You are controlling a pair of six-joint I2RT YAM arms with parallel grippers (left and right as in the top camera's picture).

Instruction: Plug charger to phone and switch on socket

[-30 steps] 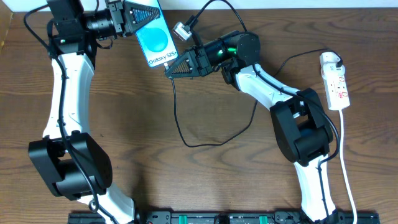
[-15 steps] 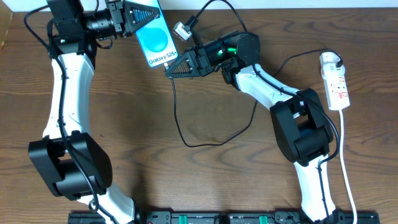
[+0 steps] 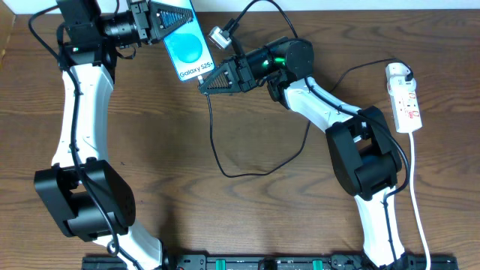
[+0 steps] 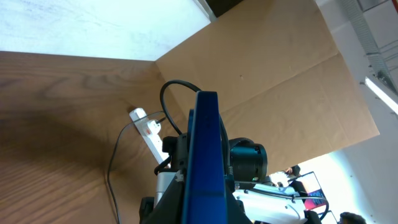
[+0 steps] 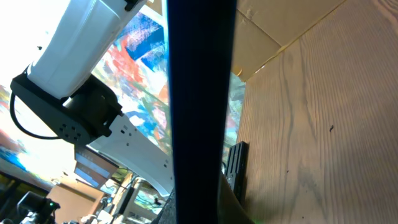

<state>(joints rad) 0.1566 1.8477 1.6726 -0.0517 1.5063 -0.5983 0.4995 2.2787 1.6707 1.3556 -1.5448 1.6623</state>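
Overhead view of a wooden bench (image 3: 225, 225) with two white and black robot arms. Near the far edge, left of centre, the left tool (image 3: 166, 21) is clamped on the top end of the phone (image 3: 187, 46). The phone is held clear of the bench with its blue screen facing up.

Just beside the phone's lower end, the right tool (image 3: 206, 84) appears closed on the plug end of the charger (image 3: 214, 150). The thin black cable drops from this tool, loops across the middle of the bench and runs toward the socket (image 3: 406, 101). The socket lies along the right edge, near the far corner.

Whether the plug has entered the port cannot be told. The right wrist view is blocked down the middle by a dark upright band.

Risks from here:
- **Missed port:** if the tip meets the phone off line, it could scrape the edge or bend.
- **Phone shifting:** the phone is gripped at one end only, so a push could swing it or make it slip in the clamp.
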